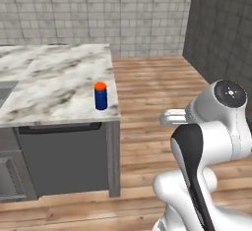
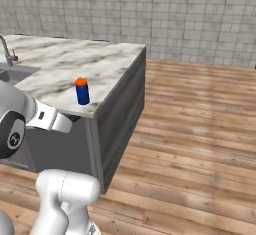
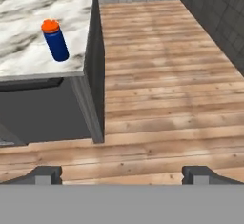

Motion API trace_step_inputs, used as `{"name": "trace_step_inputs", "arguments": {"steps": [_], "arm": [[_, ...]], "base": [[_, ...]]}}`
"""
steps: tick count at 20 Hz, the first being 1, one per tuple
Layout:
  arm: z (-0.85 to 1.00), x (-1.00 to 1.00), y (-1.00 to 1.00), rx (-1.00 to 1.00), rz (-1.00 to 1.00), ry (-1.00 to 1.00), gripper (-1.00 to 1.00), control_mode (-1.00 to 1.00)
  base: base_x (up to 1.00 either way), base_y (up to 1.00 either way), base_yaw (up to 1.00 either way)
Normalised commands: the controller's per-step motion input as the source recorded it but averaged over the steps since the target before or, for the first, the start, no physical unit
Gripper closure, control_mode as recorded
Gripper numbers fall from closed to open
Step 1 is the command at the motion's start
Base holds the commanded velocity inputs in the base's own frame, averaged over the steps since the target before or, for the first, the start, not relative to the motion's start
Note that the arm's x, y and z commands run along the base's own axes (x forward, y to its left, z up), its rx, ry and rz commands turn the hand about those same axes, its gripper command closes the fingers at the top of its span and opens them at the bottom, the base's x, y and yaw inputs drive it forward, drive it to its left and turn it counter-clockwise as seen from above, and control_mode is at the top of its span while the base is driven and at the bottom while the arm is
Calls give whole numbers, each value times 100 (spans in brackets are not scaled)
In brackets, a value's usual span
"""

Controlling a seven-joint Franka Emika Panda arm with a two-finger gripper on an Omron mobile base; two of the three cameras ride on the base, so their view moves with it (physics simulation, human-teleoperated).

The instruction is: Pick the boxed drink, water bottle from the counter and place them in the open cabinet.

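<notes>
the gripper [image 3: 122, 174] has its two dark fingertips [image 3: 45, 174] spread wide apart at the bottom of the hand view, nothing between them, just wooden floor [image 3: 162, 75] past them. the tips are cut off low down, so you only get the stubby ends.

up and to the left of the fingers, well apart from them, the water bottle [image 3: 55, 40] stands on the counter [image 3: 28, 8] close to its corner and leans a bit in that view because the camera is tilted. dark blue body, orange-red cap. no label or writing i can read on it, it's too small and plain.

from the left base view the same water bottle [image 1: 101, 96] stands upright near the counter's [image 1: 49, 77] front right corner; from the right base view it [image 2: 82, 91] sits near the front edge.

below the marble are dark grey base cabinets [image 3: 43, 108], partly cut off at the left. part of a sink [image 2: 12, 73] and faucet [image 2: 6, 49] show at the far left, clipped by the frame. grey tiled wall [image 1: 98, 9] behind.
</notes>
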Motion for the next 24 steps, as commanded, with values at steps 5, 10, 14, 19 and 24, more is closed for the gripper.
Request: {"name": "trace_step_inputs", "arguments": {"steps": [5,10,14,19,24], "arm": [[0,0,0,0,0,0,-100,100],[0,0,0,0,0,0,-100,100],[0,0,0,0,0,0,-100,100],[0,0,0,0,0,0,-100,100],[0,0,0,0,0,0,-100,100]], "base": [[45,63,-16],[48,66,-8],[63,54,-4],[76,36,-3],[56,27,0]]}}
